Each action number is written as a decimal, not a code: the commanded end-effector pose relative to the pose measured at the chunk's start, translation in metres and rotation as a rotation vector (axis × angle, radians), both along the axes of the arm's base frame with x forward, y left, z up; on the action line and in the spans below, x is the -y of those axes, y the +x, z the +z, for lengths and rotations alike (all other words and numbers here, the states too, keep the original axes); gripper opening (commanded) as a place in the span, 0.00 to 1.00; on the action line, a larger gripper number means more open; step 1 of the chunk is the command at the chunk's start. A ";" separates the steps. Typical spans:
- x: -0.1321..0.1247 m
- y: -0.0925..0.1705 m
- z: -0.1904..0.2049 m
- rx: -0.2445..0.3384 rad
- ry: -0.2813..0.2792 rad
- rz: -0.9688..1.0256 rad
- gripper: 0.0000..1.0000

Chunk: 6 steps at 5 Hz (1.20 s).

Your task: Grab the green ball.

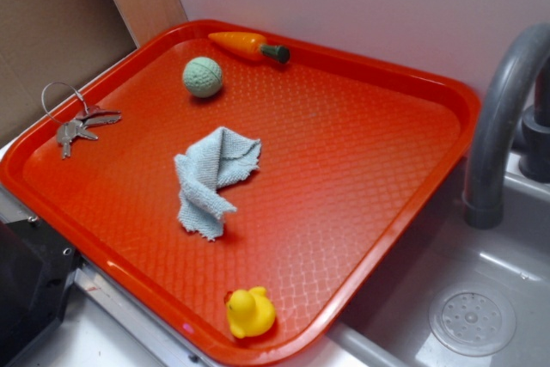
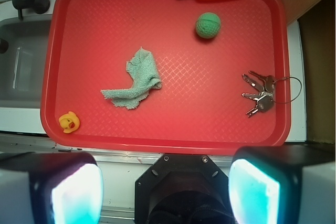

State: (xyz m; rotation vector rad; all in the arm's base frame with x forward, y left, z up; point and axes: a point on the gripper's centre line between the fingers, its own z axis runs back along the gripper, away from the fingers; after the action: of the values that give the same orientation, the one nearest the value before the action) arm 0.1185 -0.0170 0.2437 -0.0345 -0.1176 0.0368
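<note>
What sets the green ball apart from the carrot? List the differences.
Shape: the green ball is round; the carrot is long and tapers to a point.
Colour: the ball is pale green all over; the carrot is orange with a dark green end.
Surface: the ball looks ribbed and knitted; the carrot looks smooth and glossy.
Place: the carrot lies along the tray's rim; the ball sits a little further in.
Both rest on the red tray, apart from each other.
</note>
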 end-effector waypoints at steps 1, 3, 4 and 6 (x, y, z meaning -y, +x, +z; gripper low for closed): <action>0.000 0.000 0.000 0.000 0.000 0.000 1.00; -0.078 0.099 -0.093 0.035 0.037 0.166 1.00; -0.098 0.134 -0.123 0.033 0.002 0.170 1.00; -0.090 0.164 -0.177 -0.009 0.044 0.089 1.00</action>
State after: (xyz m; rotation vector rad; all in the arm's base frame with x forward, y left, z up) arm 0.2745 0.0703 0.0549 0.0026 -0.0636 0.1285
